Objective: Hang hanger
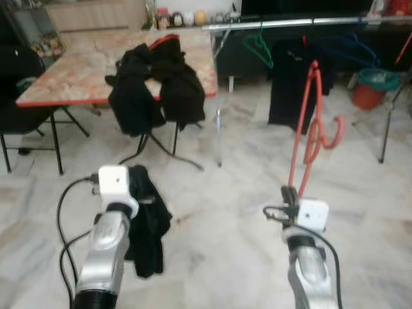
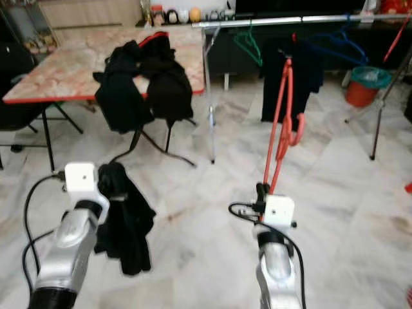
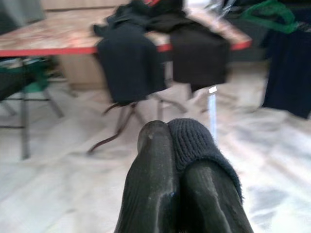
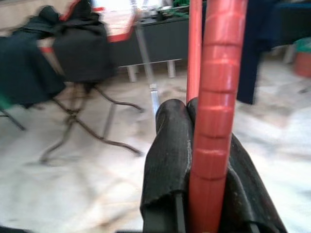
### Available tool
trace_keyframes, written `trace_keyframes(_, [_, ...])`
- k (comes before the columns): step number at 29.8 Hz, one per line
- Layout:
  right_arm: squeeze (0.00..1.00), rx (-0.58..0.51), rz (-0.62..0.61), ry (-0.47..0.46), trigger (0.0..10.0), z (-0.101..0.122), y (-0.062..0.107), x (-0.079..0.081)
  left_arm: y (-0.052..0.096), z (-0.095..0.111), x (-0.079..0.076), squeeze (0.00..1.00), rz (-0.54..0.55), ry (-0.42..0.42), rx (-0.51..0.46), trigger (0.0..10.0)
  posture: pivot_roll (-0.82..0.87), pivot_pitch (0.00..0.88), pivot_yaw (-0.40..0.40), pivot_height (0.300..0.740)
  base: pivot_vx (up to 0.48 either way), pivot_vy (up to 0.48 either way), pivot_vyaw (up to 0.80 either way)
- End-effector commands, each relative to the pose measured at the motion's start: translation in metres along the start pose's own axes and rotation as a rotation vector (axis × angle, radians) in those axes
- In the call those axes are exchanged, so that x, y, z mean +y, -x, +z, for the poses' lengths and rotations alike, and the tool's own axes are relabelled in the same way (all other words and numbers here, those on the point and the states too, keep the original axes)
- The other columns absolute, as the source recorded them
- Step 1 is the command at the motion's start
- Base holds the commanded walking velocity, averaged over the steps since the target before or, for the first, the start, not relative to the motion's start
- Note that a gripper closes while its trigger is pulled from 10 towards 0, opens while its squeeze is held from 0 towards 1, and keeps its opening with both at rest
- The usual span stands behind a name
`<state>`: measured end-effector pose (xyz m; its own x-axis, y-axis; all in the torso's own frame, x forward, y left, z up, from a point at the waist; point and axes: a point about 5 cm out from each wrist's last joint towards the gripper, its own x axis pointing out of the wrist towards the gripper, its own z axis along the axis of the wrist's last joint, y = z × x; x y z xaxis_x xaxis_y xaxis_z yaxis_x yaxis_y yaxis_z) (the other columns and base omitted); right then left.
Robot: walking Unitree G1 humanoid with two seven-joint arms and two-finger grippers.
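Note:
My right gripper (image 1: 289, 193) is shut on the lower end of a red plastic hanger (image 1: 311, 122), which stands upright in front of me with its hook curling to the right. In the right wrist view the red hanger (image 4: 214, 97) runs between the black fingers (image 4: 170, 145). My left gripper (image 1: 138, 177) is shut on a black garment (image 1: 149, 222) that hangs down limp from it; the knit fabric (image 3: 194, 141) shows pinched between the fingertips. A silver clothes rail (image 1: 290, 23) spans the back right, carrying a green hanger (image 1: 259, 46), blue hangers and a hung black garment (image 1: 291, 80).
A marble-topped folding table (image 1: 71, 71) with a red edge stands at the back left, black clothes (image 1: 154, 84) draped over its corner. The rail's upright pole (image 1: 217, 116) comes down mid-floor. A red bucket (image 1: 372, 87) sits at the right. Pale marble floor lies between me and the rail.

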<state>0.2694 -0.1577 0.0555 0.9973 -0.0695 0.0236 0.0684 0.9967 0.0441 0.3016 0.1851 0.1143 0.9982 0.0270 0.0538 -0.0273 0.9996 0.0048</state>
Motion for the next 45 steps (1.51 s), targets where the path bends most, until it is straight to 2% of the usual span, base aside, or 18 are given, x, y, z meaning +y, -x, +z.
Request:
trace_keyframes(1, [0.0, -0.006, 0.014, 0.002, 10.0, 0.001, -0.002, 0.002, -0.003, 0.008, -0.001, 0.0, 0.002, -0.006, -0.031, 10.0, -0.02, 0.049, 0.085, 0.74, 0.0, 0.48, 0.0])
trace_keyframes(21, [0.0, -0.01, 0.025, 0.003, 10.0, -0.001, -0.003, 0.008, -0.005, 0.008, -0.001, 0.0, -0.009, -0.015, -0.029, 10.0, -0.01, 0.036, 0.102, 0.74, 0.0, 0.48, 0.0])
trace_keyframes(39, [0.0, 0.005, 0.03, 0.009, 10.0, -0.006, -0.003, 0.008, -0.003, 0.005, -0.001, 0.0, -0.008, -0.018, -0.028, 10.0, 0.0, 0.0, 0.087, 0.74, 0.0, 0.48, 0.0])
trace_keyframes(41, [0.0, 0.08, -0.015, 0.002, 10.0, -0.017, -0.003, 0.0, -0.004, 0.004, -0.002, 0.0, -0.009, -0.022, -0.027, 10.0, 0.0, 0.0, 0.083, 0.74, 0.0, 0.227, 0.0])
trace_keyframes(42, [0.0, 0.08, -0.015, 0.002, 10.0, -0.017, -0.003, 0.0, -0.004, 0.004, -0.002, 0.0, -0.009, -0.022, -0.027, 10.0, 0.0, 0.0, 0.083, 0.74, 0.0, 0.0, 0.0])
trace_keyframes(45, [0.0, 0.293, -0.025, 0.075, 10.0, -0.045, 0.002, -0.009, -0.004, 0.004, -0.004, 0.0, -0.016, -0.026, -0.03, 10.0, 0.0, 0.0, 0.081, 0.74, 0.0, 0.0, 0.0])
